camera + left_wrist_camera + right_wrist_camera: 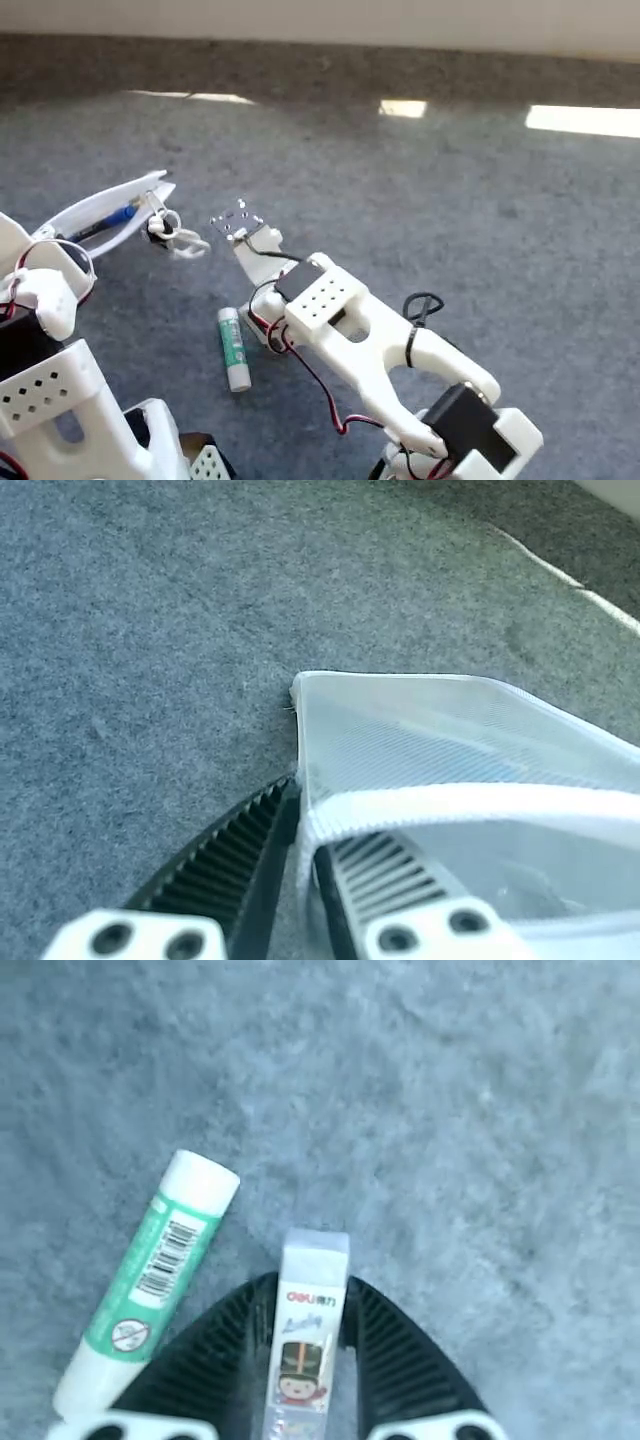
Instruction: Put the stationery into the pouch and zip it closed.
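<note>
Pinching the eraser (303,1360) between its jaws, the right gripper (307,1288) hangs near 1 glue stick (150,1280) on the carpet (480,1110); the left gripper (300,815) has its jaws clamped on the mesh pouch (450,740) rim.

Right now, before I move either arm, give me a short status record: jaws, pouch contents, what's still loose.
Left jaws: shut on the pouch edge
Right jaws: shut on the eraser, off to the side of the pouch
Inside pouch: blue pen
Loose: glue stick, lying on the carpet beside the right arm
Zip: looks open, not yet closed
</note>
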